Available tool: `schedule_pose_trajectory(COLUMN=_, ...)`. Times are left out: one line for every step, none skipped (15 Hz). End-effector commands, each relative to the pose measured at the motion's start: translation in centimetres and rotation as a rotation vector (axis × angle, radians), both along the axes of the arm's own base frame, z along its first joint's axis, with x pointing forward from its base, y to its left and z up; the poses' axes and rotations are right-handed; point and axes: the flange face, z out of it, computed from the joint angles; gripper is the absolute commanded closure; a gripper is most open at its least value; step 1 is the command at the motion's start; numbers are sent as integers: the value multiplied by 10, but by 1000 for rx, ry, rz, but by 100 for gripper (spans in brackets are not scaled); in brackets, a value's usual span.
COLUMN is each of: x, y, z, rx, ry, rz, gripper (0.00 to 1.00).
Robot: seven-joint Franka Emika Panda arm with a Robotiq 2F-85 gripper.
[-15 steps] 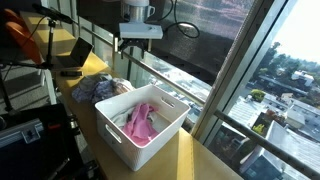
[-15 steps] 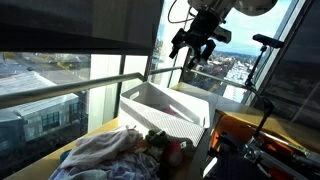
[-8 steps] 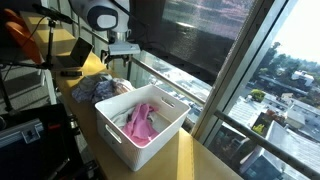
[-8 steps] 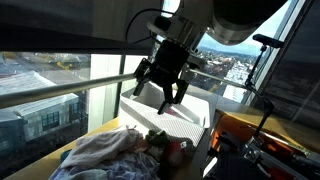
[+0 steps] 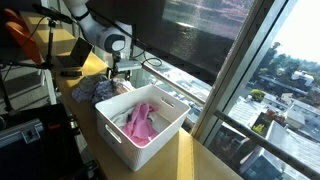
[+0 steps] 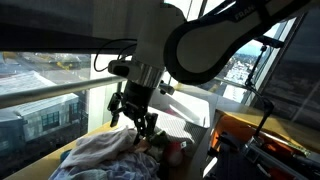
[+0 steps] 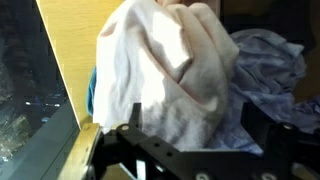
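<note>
Hand (image 6: 136,120) is released: fingers spread wide, nothing between them, pointing down at the pile of clothes (image 6: 100,155). In both exterior views it sits low over the pile, fingertips right at the top layer; can't tell whether they actually touch the fabric. Same hand (image 5: 113,73) in an exterior view, with the arm coming in from the upper left of that shot. Pile lies on the wooden table (image 5: 195,160) along the window (image 5: 230,60), just beside the far corner of the white laundry basket (image 5: 172,106); can't tell if pile and basket are in contact. Wrist view: a crumpled white cloth (image 7: 170,70) fills the middle, straight ahead of the hand, on top of a blue-grey garment (image 7: 268,55) that spreads to the right. Bare table wood shows to the left of the cloth, with the window edge beyond it. Dark fingers (image 7: 135,118) stick into the bottom of the wrist view, either side of the white cloth's lower edge, cloth not pinched. Basket stands upright on the table, open top, and holds a pink garment (image 5: 143,122) over some lighter fabric; it is apart from the hand. In an exterior view the basket (image 6: 170,105) is behind the hand, towards the glass, and a small reddish item (image 6: 176,150) lies at the pile's edge near it; too dark to identify.
</note>
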Motion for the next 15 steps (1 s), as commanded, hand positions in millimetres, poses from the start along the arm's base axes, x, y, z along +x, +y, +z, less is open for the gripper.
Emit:
schedule_pose_trajectory(x=20, y=13, z=-55, rx=-29, ry=67, rz=-12, gripper=0)
schedule_pose_trajectory(x=19, y=15, z=-74, rx=-38, ry=94, rz=-17, gripper=0)
schedule_pose_trajectory(x=17, y=19, z=-92, rx=-47, ry=125, rz=-21, gripper=0)
schedule_pose_trajectory(x=14, y=23, z=-109, rx=-56, ry=153, rz=-23, gripper=0)
schedule_pose_trajectory(x=10, y=27, z=-122, rx=-65, ry=175, rz=-22, gripper=0)
schedule_pose_trajectory(x=8, y=30, z=-132, rx=-75, ry=191, rz=-19, gripper=0)
schedule_pose_trajectory(x=7, y=32, z=-139, rx=-85, ry=205, rz=-19, gripper=25)
schedule_pose_trajectory(x=7, y=33, z=-142, rx=-95, ry=215, rz=-20, gripper=27)
schedule_pose_trajectory(x=10, y=33, z=-137, rx=-102, ry=218, rz=-30, gripper=34)
schedule_pose_trajectory(x=13, y=32, z=-129, rx=-106, ry=220, rz=-37, gripper=42)
schedule_pose_trajectory(x=14, y=32, z=-119, rx=-111, ry=225, rz=-44, gripper=49)
schedule_pose_trajectory(x=15, y=32, z=-110, rx=-113, ry=227, rz=-51, gripper=58)
schedule_pose_trajectory(x=13, y=34, z=-97, rx=-115, ry=229, rz=-58, gripper=65)
schedule_pose_trajectory(x=10, y=36, z=-86, rx=-112, ry=230, rz=-62, gripper=71)
schedule_pose_trajectory(x=6, y=38, z=-72, rx=-108, ry=231, rz=-65, gripper=80)
